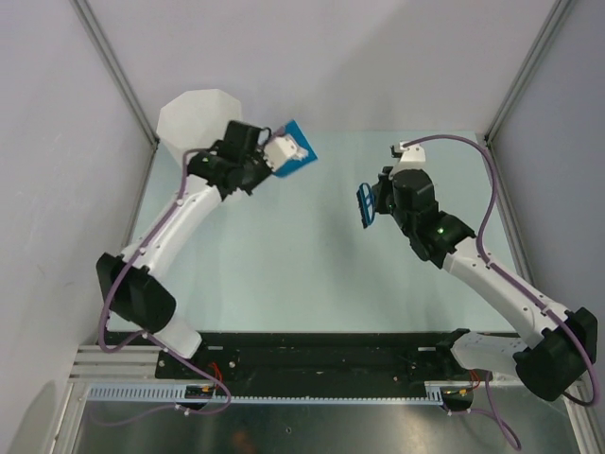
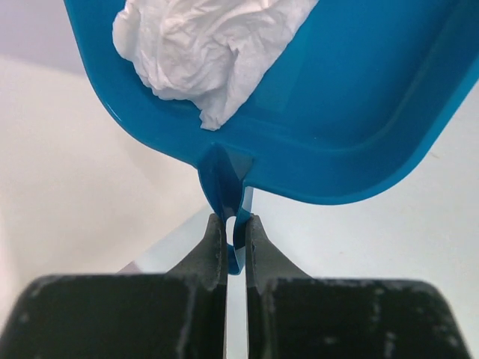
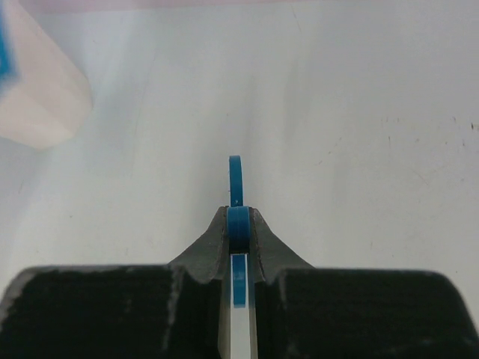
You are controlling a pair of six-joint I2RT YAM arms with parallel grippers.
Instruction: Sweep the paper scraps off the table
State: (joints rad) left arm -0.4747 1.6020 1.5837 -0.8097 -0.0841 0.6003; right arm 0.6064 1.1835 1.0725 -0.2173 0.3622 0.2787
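Note:
My left gripper is shut on the handle of the blue dustpan and holds it raised at the back left, beside the white bin. Crumpled white paper scraps lie in the pan; they show in the top view too. My right gripper is shut on the thin blue handle of a small brush, held above the mint-green table right of centre. No loose scraps show on the table.
The tall white faceted bin stands at the back left corner; it shows blurred in the right wrist view. Grey walls and metal posts close in the table on three sides. The arm bases sit at the near edge.

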